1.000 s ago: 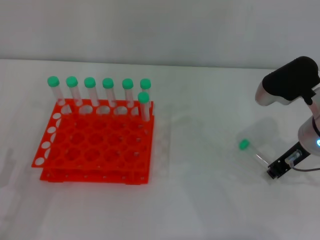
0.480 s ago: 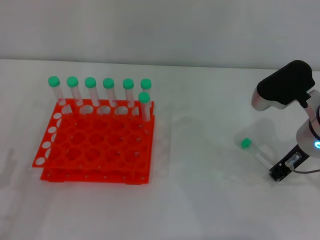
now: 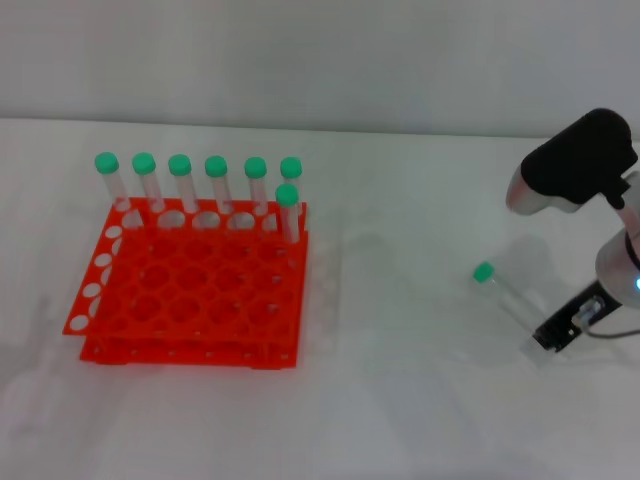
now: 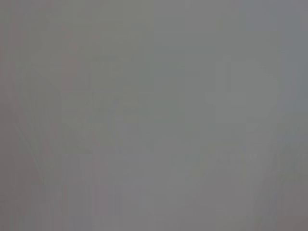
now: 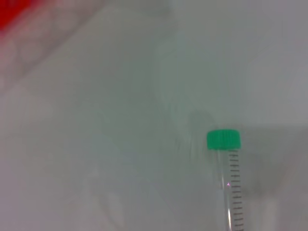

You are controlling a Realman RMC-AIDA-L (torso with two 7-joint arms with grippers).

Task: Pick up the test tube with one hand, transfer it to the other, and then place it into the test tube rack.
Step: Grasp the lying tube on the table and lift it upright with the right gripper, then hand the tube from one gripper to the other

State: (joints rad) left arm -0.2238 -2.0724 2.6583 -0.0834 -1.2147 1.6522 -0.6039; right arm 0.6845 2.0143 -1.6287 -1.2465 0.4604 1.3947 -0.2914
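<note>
At the right in the head view, the test tube is a slim clear tube with a green cap, tilted with the cap toward the rack. My right gripper is shut on its lower end, low over the white table. In the right wrist view the test tube reaches away from the camera, its green cap farthest off. The orange-red test tube rack stands at the left and shows as a red blur in the right wrist view. My left gripper is out of view; its wrist view is plain grey.
Several green-capped tubes stand upright along the rack's far row, and one more stands just in front of them at the right end. White table lies between the rack and my right arm.
The tube's green cap has shifted up and slightly left in the head view, and my right gripper has edged left with it. The rack and its tubes have not moved.
</note>
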